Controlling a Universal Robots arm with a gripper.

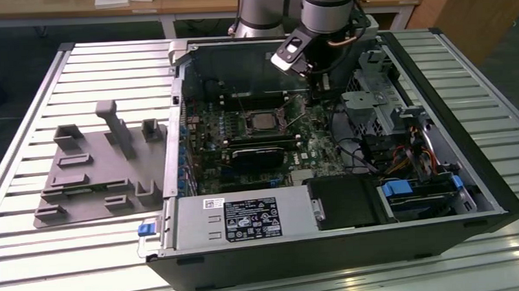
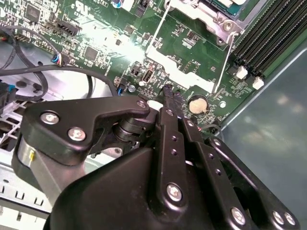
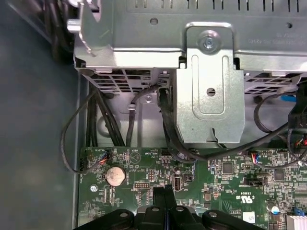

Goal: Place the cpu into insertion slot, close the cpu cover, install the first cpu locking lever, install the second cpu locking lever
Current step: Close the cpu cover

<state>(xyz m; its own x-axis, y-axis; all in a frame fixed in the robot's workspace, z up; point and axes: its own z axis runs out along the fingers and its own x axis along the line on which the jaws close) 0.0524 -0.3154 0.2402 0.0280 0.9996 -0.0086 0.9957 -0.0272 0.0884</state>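
Open computer case (image 1: 333,259) lies on its side on the slatted table (image 1: 110,66), circuit board (image 1: 209,124) facing up. We note the chip (image 1: 260,119) seated in the socket (image 1: 243,122), middle of the exterior view, silver face up. The cover (image 1: 260,109) seems to lie flat around the chip; in the second wrist view the cover (image 2: 218,21) sits level over the board. Two thin wire levers (image 2: 156,31) run out from its corners — latched or not, we cannot tell.

The arm (image 1: 328,7) comes down from the upper middle of the exterior view. The hand (image 1: 319,90) hangs toward the exterior view's right of the chip, near it but apart. In both wrist views the hand (image 2: 168,90) (image 3: 164,191) is clenched: black fingers pressed together, nothing seen between them. The tips are over green board, close to a coin battery (image 3: 115,176) — whether they touch the board we cannot tell.

First wrist view: a metal cage (image 3: 206,96) with black cables stands beside the board.

Left half of the exterior view: a grey tray (image 1: 97,177) of moulded holders on the table, just beside the case.
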